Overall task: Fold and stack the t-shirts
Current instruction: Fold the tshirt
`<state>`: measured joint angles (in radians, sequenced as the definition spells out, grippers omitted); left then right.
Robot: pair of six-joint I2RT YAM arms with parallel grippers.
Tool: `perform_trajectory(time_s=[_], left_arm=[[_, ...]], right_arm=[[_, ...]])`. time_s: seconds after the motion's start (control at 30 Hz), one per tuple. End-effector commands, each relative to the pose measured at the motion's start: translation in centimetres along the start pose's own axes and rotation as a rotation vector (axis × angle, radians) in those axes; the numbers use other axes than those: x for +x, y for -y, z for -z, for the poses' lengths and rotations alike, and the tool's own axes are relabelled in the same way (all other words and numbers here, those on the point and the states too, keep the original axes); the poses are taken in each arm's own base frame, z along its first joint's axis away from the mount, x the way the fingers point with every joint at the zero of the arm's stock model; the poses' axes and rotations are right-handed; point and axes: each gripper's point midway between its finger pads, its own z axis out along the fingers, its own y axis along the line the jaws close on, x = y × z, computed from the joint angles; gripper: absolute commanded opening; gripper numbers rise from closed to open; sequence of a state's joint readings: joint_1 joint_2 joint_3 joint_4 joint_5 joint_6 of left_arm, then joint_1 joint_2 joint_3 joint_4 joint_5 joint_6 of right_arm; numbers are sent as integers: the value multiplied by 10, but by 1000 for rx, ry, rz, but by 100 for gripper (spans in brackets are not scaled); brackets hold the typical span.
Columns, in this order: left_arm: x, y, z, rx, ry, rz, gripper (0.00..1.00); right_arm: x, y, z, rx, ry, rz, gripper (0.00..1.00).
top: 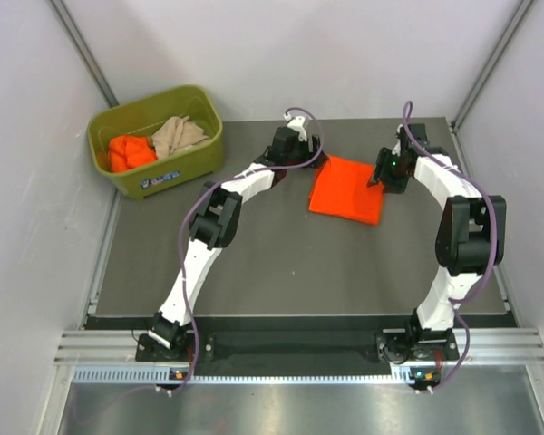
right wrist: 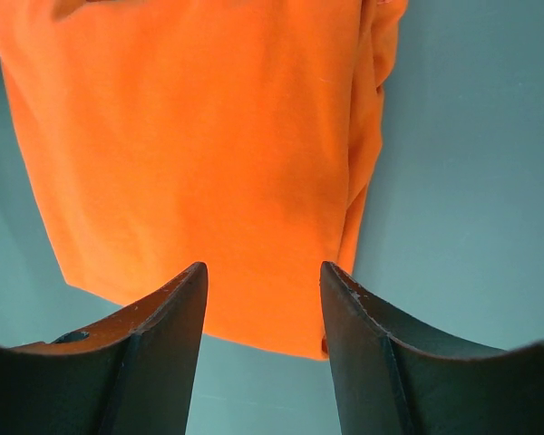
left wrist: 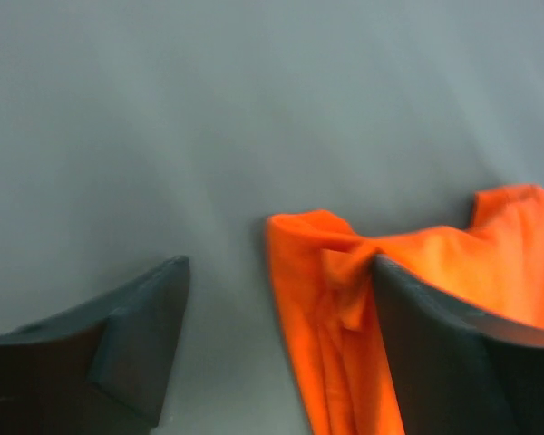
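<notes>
A folded orange t-shirt lies flat on the dark table between my two grippers. My left gripper is open at the shirt's far left corner; in the left wrist view a bunched corner of the orange shirt lies between the fingers, against the right one. My right gripper is open and empty at the shirt's right edge; its wrist view looks down on the folded shirt. Another orange t-shirt and a beige-tan t-shirt lie crumpled in the bin.
An olive-green plastic bin stands at the table's back left corner. White walls close in the back and both sides. The table's dark surface stretches toward the arm bases.
</notes>
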<state>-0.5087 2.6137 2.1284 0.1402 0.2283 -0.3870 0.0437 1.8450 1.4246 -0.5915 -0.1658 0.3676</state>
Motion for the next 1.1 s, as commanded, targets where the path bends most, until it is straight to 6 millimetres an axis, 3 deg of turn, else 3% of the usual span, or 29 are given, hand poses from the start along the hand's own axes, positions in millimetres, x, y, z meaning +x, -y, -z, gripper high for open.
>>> perform_trajectory(time_s=[0.0,0.03,0.1,0.13,0.23,0.27,0.3,0.33,0.37,0.4,0.47,0.5,0.57,0.67,0.7,0.77,0.9,1.07], left_arm=[[-73,5,23,-72,118,44,88],[-77,6,27,-67,118,70,96],[-90,7,40,-82,113,119,96],[-91,17,44,-30,95,159,94],[-98,44,59,92,98,215,70],[-97,59,64,162,83,226,50],[-88,63,70,187,60,253,45],[-95,73,73,245,91,293,38],[-89,85,77,312,68,310,28],[-79,87,73,335,49,337,8],[-73,97,72,399,13,401,0],[-61,98,64,416,-3,423,0],[-62,109,61,476,16,466,0],[-48,116,49,534,2,515,0],[-39,114,41,542,-8,530,0],[-32,111,35,544,-19,563,0],[-10,84,13,498,-19,613,0],[-4,35,-11,427,35,697,0]], right_arm=[[-26,-13,21,-21,102,41,53],[-30,-14,21,-20,109,42,53],[-38,-14,19,-21,124,43,53],[-41,-17,19,-45,131,43,53],[-54,-40,13,-165,164,33,51],[-56,-47,11,-206,165,25,49],[-62,-55,9,-249,180,-4,47],[-58,-63,2,-303,155,-23,45],[-58,-67,-2,-334,146,-43,42],[-64,-72,-9,-373,160,-77,29],[-62,-77,-16,-435,143,-115,13],[-63,-77,-19,-455,137,-160,10],[-65,-79,-29,-504,145,-175,5],[-64,-79,-42,-541,143,-192,2],[-71,-58,-48,-525,154,-232,2],[-70,-49,-56,-530,160,-240,1],[-61,-13,-79,-510,155,-302,0],[-49,24,-103,-481,144,-375,0]])
